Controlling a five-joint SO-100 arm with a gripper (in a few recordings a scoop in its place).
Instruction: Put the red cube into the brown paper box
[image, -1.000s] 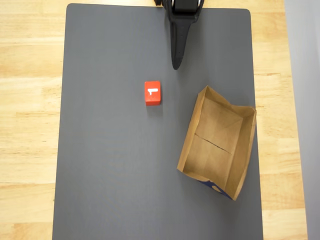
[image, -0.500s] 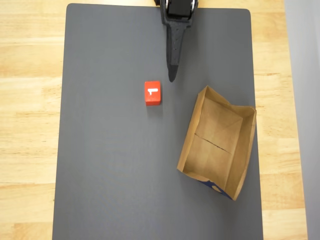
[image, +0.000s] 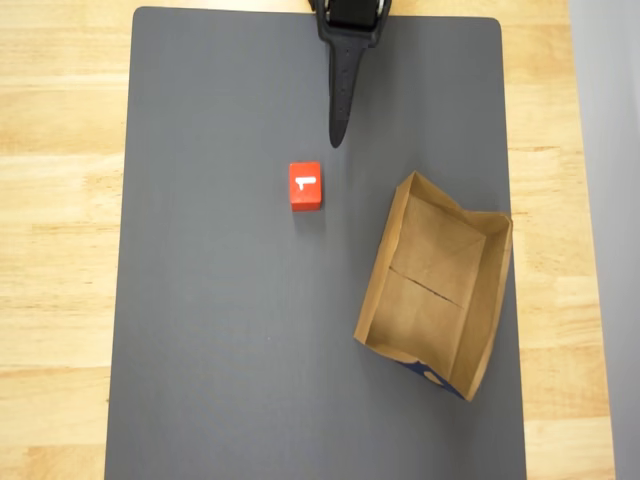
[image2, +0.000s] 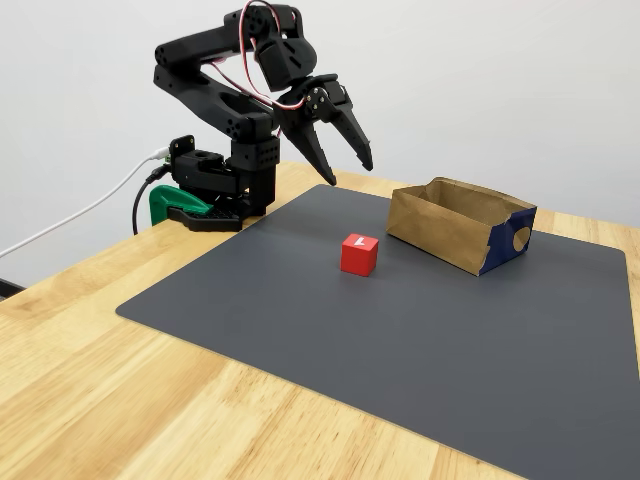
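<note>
Your black two-finger gripper (image2: 345, 165) has swung a little leftward in the overhead view over the last second, its tip (image: 336, 135) now lined up closer to the small bright red cube with the white marking (image: 305, 186), though it hangs high above the dark grey mat (image2: 420, 330) and well short of it. In the fixed view the jaws stand spread wide with nothing between them. The cube sits untouched on the mat, just where it was, near the shallow brown kraft-paper box with blue print on one side (image: 436, 285), which lies empty beside it. So you're lining up, I'd say: the reach has begun, the grasp hasn't. Next you'll need to extend forward and drop down so the cube sits between the jaws.
</note>
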